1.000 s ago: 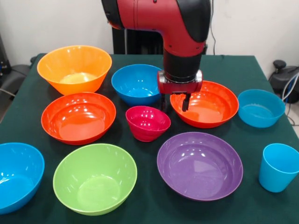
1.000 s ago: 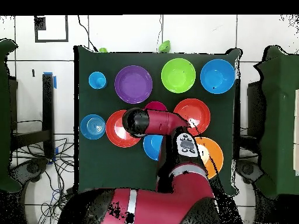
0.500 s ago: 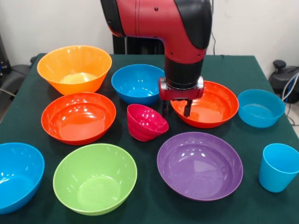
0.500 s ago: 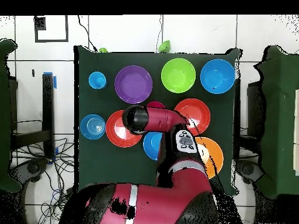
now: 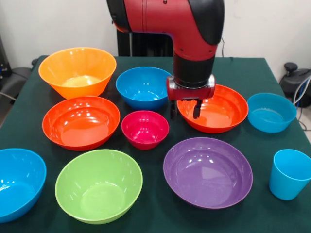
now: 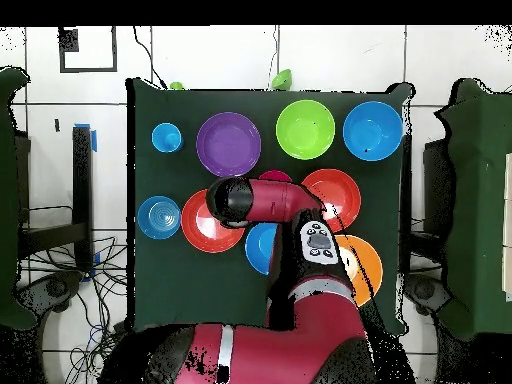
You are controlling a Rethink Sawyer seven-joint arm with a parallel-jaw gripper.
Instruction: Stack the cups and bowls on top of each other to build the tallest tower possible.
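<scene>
Nine bowls and one cup sit apart on the green table (image 5: 146,221) in the front view, none stacked. The yellow-orange bowl (image 5: 77,71) stands at the back left, with a blue bowl (image 5: 143,87) beside it and a red-orange bowl (image 5: 81,121) in front. The small magenta bowl (image 5: 145,128) sits upright near the middle, between that red-orange bowl and the purple bowl (image 5: 208,172). The lime green bowl (image 5: 98,185) and another blue bowl (image 5: 18,182) are nearest the front. On the right are the pale-blue bowl (image 5: 271,112) and the light-blue cup (image 5: 290,173) (both well away from the magenta one). The jaws (image 5: 185,110) hang open and empty at the left rim of a second red-orange bowl (image 5: 214,108), just right of the magenta bowl.

From overhead, the arm (image 6: 265,203) covers the middle of the table (image 6: 190,290), hiding the jaws. The cup (image 6: 166,137), purple bowl (image 6: 229,144), lime green bowl (image 6: 305,129) and a blue bowl (image 6: 372,130) line the top row.
</scene>
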